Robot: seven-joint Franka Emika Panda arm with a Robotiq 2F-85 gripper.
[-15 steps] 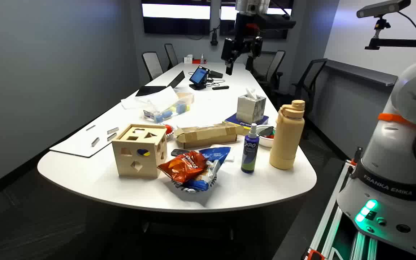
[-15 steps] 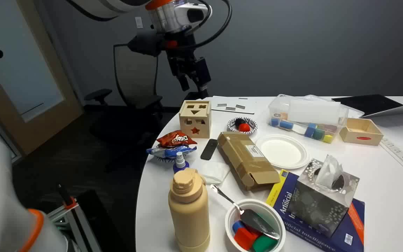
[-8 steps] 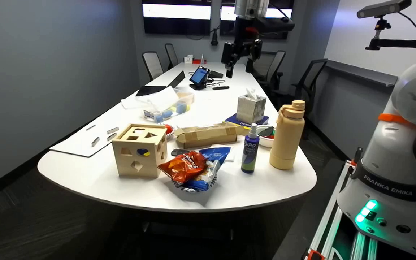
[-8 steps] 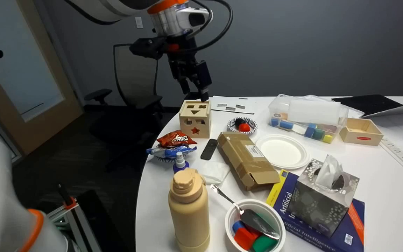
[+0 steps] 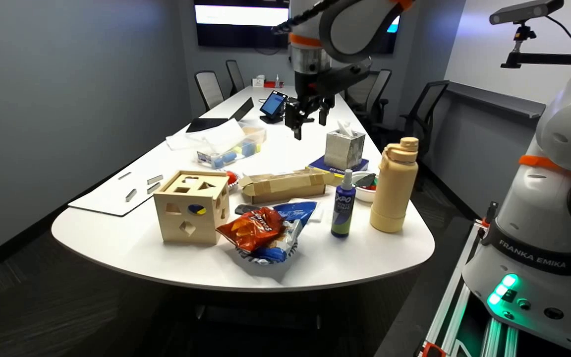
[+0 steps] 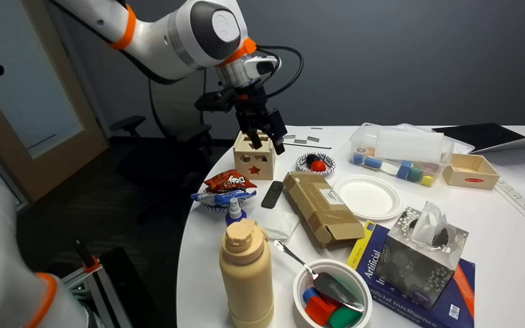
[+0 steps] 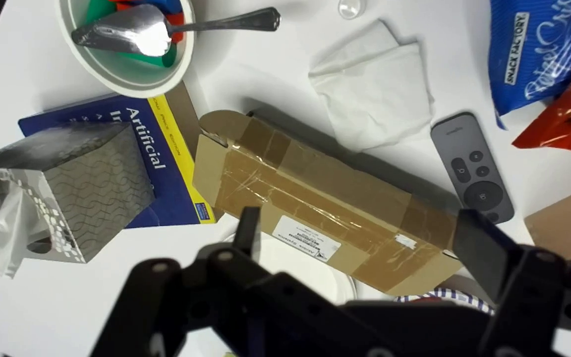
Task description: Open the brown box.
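Wrist view L→R: boxy patterned tissue box (image 7: 87, 188) atop flat blue bk (image 7: 169, 191) | rnd wht bowl (image 7: 139, 83) | brown box (image 7: 327, 198): long, low, shiny-taped cardbd, on smooth wht table (image 7: 32, 307) btwn rnd plate (image 7: 308, 272) & folded napkin (image 7: 374, 94) | gripper (image 7: 362, 228) hangs over table, fingers spread wide, released | rounded remote (image 7: 469, 166) | star-holed wood cube (image 7: 563, 223)

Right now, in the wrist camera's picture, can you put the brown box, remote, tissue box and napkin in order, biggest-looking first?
Largest to smallest, as they look in the wrist view:
1. brown box
2. tissue box
3. napkin
4. remote
No two look alike in size.
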